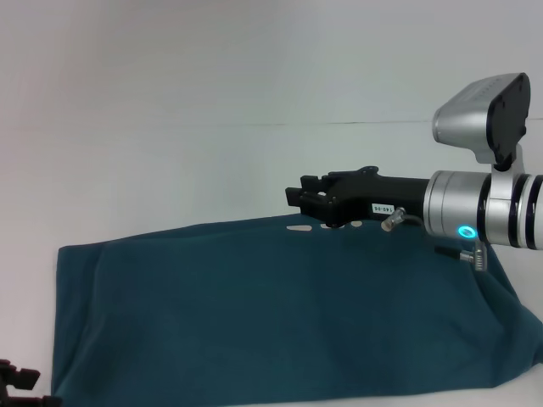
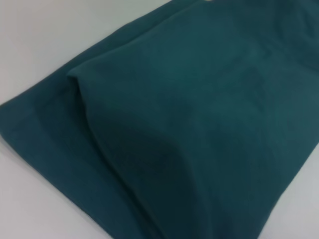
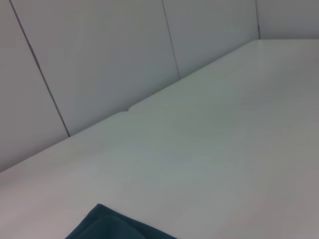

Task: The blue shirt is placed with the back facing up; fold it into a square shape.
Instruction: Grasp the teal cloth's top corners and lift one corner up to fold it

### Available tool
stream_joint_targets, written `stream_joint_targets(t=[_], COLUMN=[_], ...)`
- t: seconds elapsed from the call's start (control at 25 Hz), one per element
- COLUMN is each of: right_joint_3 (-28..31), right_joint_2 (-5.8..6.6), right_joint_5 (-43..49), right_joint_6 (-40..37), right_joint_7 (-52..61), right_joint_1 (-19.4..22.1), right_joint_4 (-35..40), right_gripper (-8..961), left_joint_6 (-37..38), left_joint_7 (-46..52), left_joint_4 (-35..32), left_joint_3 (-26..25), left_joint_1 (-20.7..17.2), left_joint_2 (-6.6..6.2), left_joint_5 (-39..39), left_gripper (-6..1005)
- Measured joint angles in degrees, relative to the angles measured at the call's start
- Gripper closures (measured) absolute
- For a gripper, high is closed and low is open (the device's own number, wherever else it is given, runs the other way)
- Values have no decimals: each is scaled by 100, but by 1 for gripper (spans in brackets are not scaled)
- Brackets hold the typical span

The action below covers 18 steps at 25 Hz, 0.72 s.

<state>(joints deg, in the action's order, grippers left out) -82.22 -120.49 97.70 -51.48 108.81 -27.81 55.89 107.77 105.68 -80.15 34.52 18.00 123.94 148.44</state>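
Observation:
The blue shirt (image 1: 271, 314) lies on the white table as a wide folded band, its plain side up and a sliver of white lettering (image 1: 299, 227) peeking out at its far edge. My right gripper (image 1: 299, 198) reaches in from the right and hovers over that far edge, near the middle of it. Only the tip of my left gripper (image 1: 17, 380) shows, low at the shirt's near left corner. The left wrist view is filled by layered shirt (image 2: 199, 114) with a folded edge. In the right wrist view a corner of the shirt (image 3: 119, 226) shows.
Bare white table (image 1: 170, 170) stretches beyond the shirt to a seam at the back. The right wrist view shows table (image 3: 224, 149) meeting panelled wall (image 3: 99, 59).

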Motion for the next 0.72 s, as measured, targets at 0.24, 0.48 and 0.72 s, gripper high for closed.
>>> stream_joint_targets(t=[0.24,0.48,0.72], right_joint_3=[-35,-39,-26], right_joint_2=[5,17,17], right_joint_5=[-29,-32,-33], right_joint_6=[13,16,16], right_joint_7=[7,8,-11], right_joint_1=[-11,39,64], right_joint_4=[-32,-193,-289], right_gripper=[623,623,623], left_joint_6=[-547,-855,-938], left_joint_7=[8,56,58], left_joint_4=[395,583,617], left_joint_3=[392,809,840], left_joint_1=[8,37,57], left_joint_2=[5,29,34], left_joint_5=[157,292,294], left_gripper=[442,443,444])
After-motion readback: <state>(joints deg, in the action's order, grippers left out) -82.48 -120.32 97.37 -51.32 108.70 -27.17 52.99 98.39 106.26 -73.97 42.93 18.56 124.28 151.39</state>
